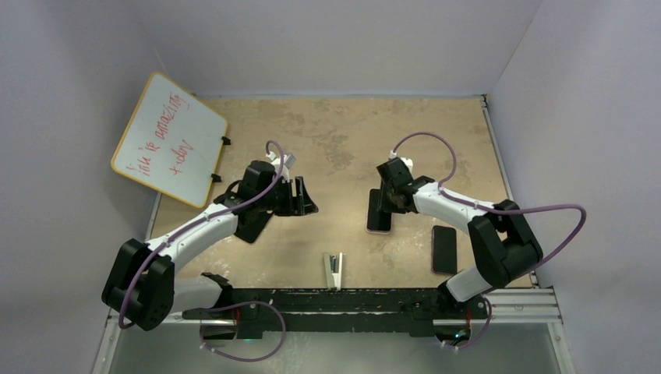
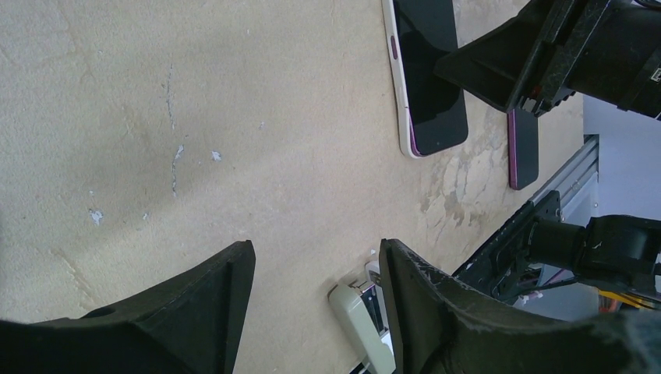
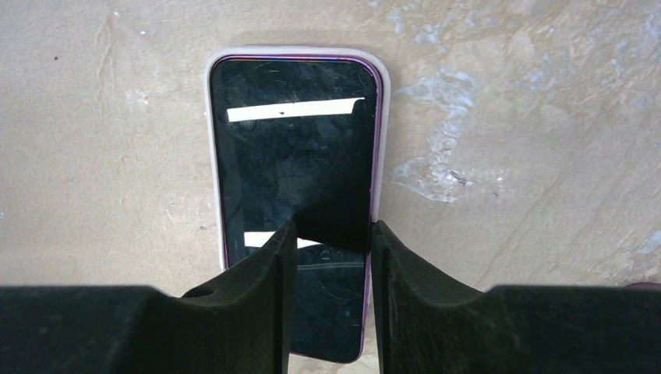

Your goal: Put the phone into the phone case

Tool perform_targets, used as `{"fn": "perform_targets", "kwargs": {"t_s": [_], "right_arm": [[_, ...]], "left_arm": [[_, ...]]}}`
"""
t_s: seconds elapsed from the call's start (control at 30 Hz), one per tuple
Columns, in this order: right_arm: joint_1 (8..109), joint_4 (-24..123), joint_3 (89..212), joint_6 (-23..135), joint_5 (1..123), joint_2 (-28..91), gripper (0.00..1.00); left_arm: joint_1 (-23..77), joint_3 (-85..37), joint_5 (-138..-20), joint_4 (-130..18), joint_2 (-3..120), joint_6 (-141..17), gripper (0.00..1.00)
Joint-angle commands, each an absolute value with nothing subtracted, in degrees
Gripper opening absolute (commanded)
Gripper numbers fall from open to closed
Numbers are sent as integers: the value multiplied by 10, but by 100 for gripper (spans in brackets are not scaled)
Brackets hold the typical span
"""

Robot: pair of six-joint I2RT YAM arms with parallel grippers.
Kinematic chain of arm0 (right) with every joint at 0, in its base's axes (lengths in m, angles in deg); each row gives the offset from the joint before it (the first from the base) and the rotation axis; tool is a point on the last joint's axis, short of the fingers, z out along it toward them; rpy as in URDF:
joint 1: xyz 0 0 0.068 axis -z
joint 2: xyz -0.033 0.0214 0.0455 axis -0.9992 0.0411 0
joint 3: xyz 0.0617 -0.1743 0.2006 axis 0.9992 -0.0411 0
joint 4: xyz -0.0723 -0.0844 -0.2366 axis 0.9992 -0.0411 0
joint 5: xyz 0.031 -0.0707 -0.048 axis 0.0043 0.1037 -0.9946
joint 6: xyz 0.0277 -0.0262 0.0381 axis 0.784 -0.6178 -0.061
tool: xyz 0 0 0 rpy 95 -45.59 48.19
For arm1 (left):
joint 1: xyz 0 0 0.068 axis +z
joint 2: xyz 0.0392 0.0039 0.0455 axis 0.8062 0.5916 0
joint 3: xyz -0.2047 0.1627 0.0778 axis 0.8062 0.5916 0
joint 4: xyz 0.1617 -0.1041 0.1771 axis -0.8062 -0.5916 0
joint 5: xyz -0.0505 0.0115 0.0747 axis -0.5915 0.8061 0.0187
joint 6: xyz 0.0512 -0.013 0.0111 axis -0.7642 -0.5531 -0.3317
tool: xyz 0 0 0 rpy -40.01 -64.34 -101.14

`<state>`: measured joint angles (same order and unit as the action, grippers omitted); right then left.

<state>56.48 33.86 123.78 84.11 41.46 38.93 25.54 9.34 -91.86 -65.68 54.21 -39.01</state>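
The right gripper (image 3: 333, 231) hangs narrowly parted and empty over the middle of the phone (image 3: 296, 148), which lies face up inside the pale phone case (image 3: 210, 140) on the counter (image 3: 507, 93); the left gripper (image 2: 316, 261) gapes wide, empty. The phone looks rigid, slick and probably fragile, best held by its long edges; its lower corners are in view, but full seating cannot be told.
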Motion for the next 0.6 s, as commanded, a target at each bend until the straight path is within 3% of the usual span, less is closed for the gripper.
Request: {"fn": "perform_targets", "kwargs": {"t_s": [0.0,0.57], "right_arm": [[521,389,1244,873,531,420,36],[476,435,1261,850,599,438,36]], "left_arm": [[253,96,-919,-630,534,-382,61],[249,98,-927,-603,556,-373,58]]}}
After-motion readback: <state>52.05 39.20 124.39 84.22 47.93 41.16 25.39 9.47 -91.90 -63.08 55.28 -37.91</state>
